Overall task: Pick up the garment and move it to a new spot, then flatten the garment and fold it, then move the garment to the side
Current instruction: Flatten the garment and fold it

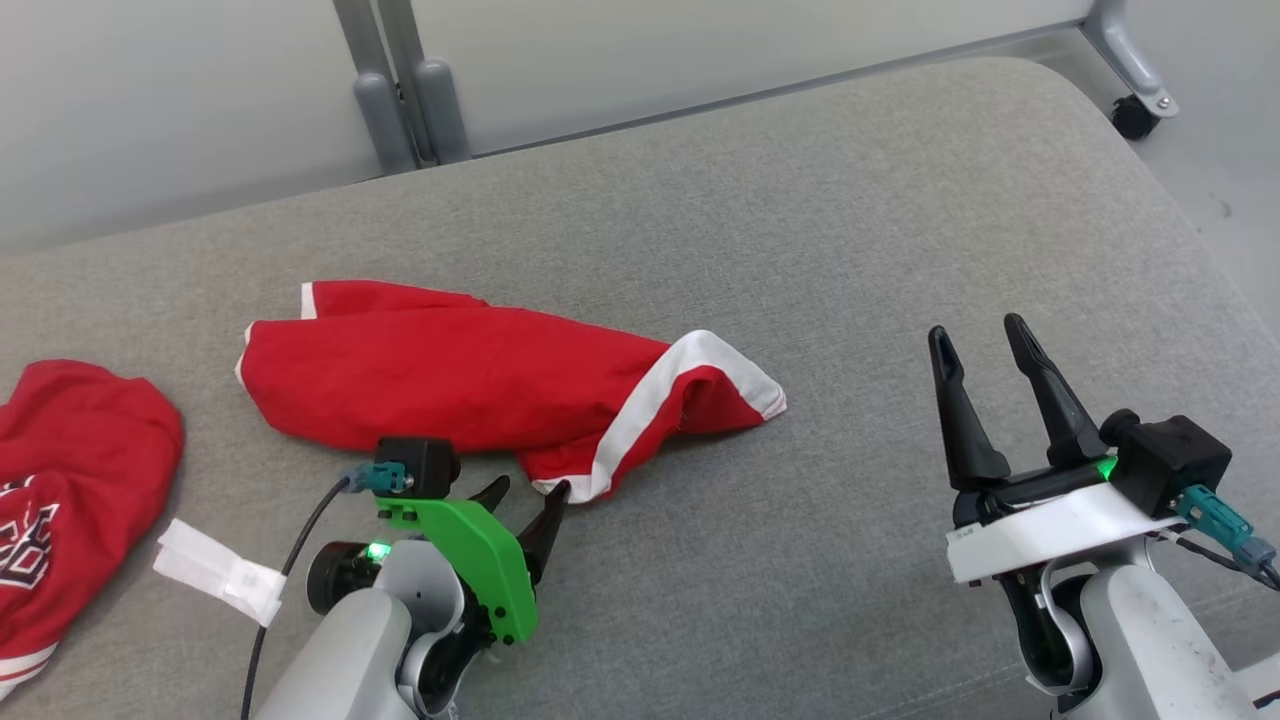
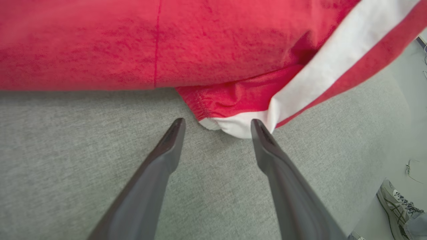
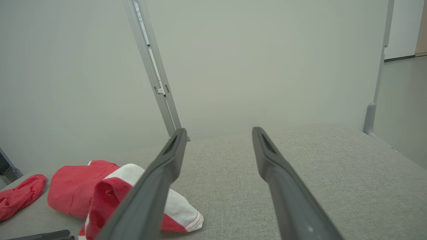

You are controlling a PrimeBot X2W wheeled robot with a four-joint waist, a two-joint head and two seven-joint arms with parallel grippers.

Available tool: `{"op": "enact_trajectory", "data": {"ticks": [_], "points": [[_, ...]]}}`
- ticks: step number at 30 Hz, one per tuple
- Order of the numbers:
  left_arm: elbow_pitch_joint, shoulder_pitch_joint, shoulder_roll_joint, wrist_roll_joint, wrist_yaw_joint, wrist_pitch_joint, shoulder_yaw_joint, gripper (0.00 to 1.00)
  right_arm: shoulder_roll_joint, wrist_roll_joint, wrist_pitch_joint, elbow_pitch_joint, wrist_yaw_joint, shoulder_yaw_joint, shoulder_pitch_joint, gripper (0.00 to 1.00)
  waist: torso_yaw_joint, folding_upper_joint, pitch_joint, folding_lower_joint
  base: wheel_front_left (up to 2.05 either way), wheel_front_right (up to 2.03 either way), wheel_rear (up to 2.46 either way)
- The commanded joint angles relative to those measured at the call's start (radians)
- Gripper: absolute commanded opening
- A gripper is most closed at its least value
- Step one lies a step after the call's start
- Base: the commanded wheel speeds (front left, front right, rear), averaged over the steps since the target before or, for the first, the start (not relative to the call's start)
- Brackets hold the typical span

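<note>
Pickup is the step in hand, by my reckoning: the red garment with white stripes lies crumpled on the grey padded surface, left of middle, not yet lifted or flattened. The left gripper is at its near edge, the arm reaching in from the near left and pitched down toward the cloth, fingers spread. In the left wrist view the white-trimmed corner of the hem sits right at the tips. The right-hand finger is touching it or almost touching it; I cannot tell which. Nothing is pinched.

The next move, I'd say, calls for a small push forward so the hem lies between the fingers. Then comes a firm close that catches cloth and not the grey cover beneath.

The right gripper hovers well apart to the right, above bare padding, fingers spread and pointing toward the far side, holding nothing. A second red garment lies at the left edge, beside a white label.
</note>
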Motion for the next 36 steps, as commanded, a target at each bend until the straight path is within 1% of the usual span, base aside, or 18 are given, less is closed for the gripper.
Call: {"op": "enact_trajectory", "data": {"ticks": [1,8,9,10,11,13,18,22,26,32,35,36], "points": [[0.022,-0.029,0.005,-0.002,-0.006,-0.006,-0.002,1.0,0.002,0.004,-0.003,-0.004,0.0,-0.002,-0.012,1.0,-0.042,-0.0001,0.039,0.0,0.0,0.0,0.0],[0.122,-0.09,-0.006,-0.035,-0.014,-0.018,-0.034,1.0,0.011,0.002,-0.003,0.002,0.0,-0.002,-0.019,1.0,-0.05,-0.0001,0.043,0.0,0.0,0.0,0.0],[0.137,-0.098,-0.007,-0.037,-0.014,-0.026,-0.039,0.8,0.012,0.001,-0.003,0.003,0.0,0.0,-0.019,1.0,-0.047,-0.0001,0.04,0.0,0.0,0.0,0.0],[0.146,-0.105,-0.009,-0.039,-0.015,-0.034,-0.042,0.38,0.011,0.001,-0.003,0.004,0.0,-0.001,-0.018,1.0,-0.043,-0.0001,0.038,0.0,0.0,0.0,0.0],[0.154,-0.112,-0.011,-0.045,-0.015,-0.044,-0.046,0.0,0.011,0.0,-0.003,0.003,0.0,-0.002,-0.018,1.0,-0.038,-0.0001,0.036,0.0,0.0,0.0,0.0],[0.159,-0.118,-0.01,-0.052,-0.016,-0.061,-0.062,0.0,0.01,-0.001,-0.003,0.004,0.0,-0.006,-0.012,1.0,-0.021,-0.0001,0.027,0.0,0.0,0.0,0.0],[0.127,-0.104,0.015,-0.058,-0.016,-0.087,-0.099,0.0,0.004,0.0,-0.003,0.009,0.0,-0.013,0.007,1.0,0.035,-0.0001,0.0,0.0,0.0,0.0,0.0],[0.082,-0.062,0.052,-0.049,-0.012,-0.081,-0.109,0.0,0.0,-0.001,-0.003,0.011,0.0,-0.016,0.024,1.0,0.086,-0.0001,-0.024,0.0,0.0,0.0,0.0],[0.005,-0.013,0.093,-0.053,0.023,-0.06,-0.103,0.0,-0.007,-0.003,-0.003,0.01,0.0,-0.028,0.033,1.0,0.128,-0.0001,-0.037,0.0,0.0,0.0,0.0],[-0.106,0.082,0.158,-0.064,0.114,-0.052,-0.062,0.0,-0.014,-0.006,-0.003,0.008,0.0,-0.035,0.047,1.0,0.168,-0.0001,-0.035,0.0,0.0,0.0,0.0],[-0.126,0.119,0.175,-0.069,0.145,-0.072,-0.042,0.0,-0.015,-0.005,-0.003,0.011,0.0,-0.031,0.053,1.0,0.176,-0.0001,-0.032,0.0,0.0,0.0,0.0],[-0.126,0.132,0.178,-0.073,0.15,-0.078,-0.036,0.09,-0.017,-0.004,-0.003,0.014,0.0,-0.029,0.055,1.0,0.177,-0.0001,-0.032,0.0,0.0,0.0,0.0]]}}
